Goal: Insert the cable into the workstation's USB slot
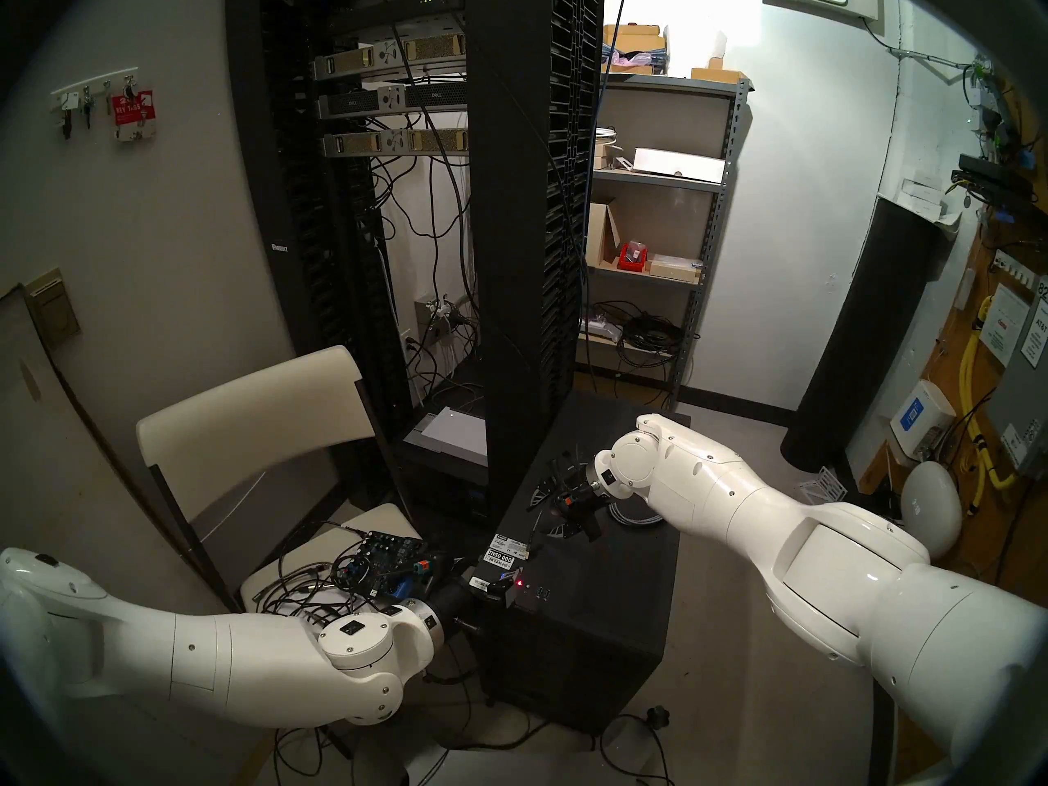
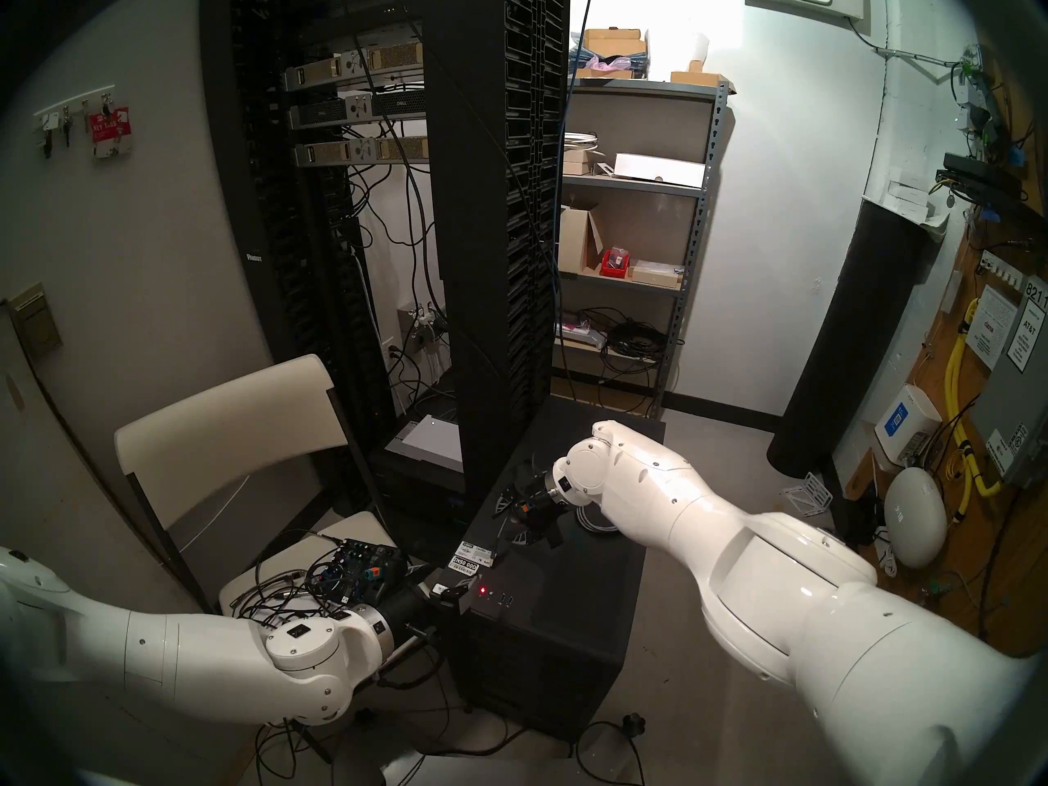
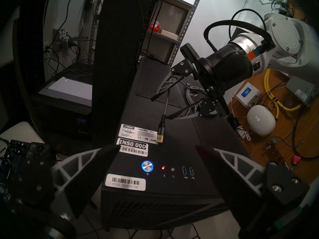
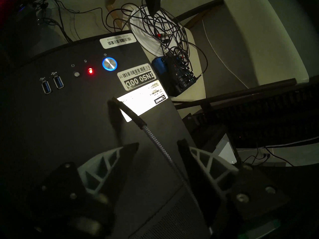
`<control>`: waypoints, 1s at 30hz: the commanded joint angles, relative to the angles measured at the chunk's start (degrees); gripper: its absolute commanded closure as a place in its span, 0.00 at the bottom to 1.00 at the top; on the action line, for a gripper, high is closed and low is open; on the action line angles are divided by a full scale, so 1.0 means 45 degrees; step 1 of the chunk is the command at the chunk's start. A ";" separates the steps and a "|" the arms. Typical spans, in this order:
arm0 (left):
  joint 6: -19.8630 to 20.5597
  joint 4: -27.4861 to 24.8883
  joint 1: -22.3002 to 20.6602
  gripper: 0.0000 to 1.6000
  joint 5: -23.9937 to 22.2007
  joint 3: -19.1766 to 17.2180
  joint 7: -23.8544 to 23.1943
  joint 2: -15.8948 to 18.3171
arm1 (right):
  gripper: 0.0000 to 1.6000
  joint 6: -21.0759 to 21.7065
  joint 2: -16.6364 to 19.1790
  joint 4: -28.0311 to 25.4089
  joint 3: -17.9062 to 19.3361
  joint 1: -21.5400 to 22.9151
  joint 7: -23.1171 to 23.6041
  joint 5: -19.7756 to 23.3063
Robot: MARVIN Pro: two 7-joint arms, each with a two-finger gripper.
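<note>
- Cramped server room, dim; my head view has the black workstation (image 1: pixel 595 614) low at centre, a tall rack (image 1: pixel 533 200) behind it.
- I see the cable (image 3: pixel 164 105) lying on the workstation's top, its gold plug (image 3: pixel 159 139) at a white sticker (image 3: pixel 136 132).
- Right gripper (image 3: pixel 161 107) straddles the cord, jaws apart, not touching it.
- Left gripper (image 3: pixel 158 153) hangs wide, empty, at lower frame.
- USB slot (image 3: pixel 191 171) sits lower centre, unoccupied.

Dim room, brighter right wall; fisheye dark rims; right wrist view murky, sticker (image 4: pixel 138 104) glaring.
</note>
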 commanded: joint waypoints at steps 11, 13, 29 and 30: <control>-0.0033 -0.0062 -0.0081 0.00 -0.0032 -0.0102 0.0023 0.0016 | 0.93 0.0123 0.0105 -0.0663 0.0166 -0.0246 0.0197 0.0177; -0.0033 -0.0061 -0.0082 0.00 -0.0032 -0.0101 0.0023 0.0016 | 1.00 0.0244 0.0313 -0.0968 0.0276 -0.0419 0.0318 0.0344; -0.0036 -0.0050 -0.0084 0.00 -0.0024 -0.0093 0.0015 0.0010 | 1.00 0.0083 0.2287 -0.1905 0.2391 -0.1821 0.0856 0.2950; -0.0036 -0.0048 -0.0084 0.00 -0.0023 -0.0093 0.0014 0.0010 | 1.00 -0.0034 0.2387 -0.1881 0.2626 -0.1951 0.1000 0.3362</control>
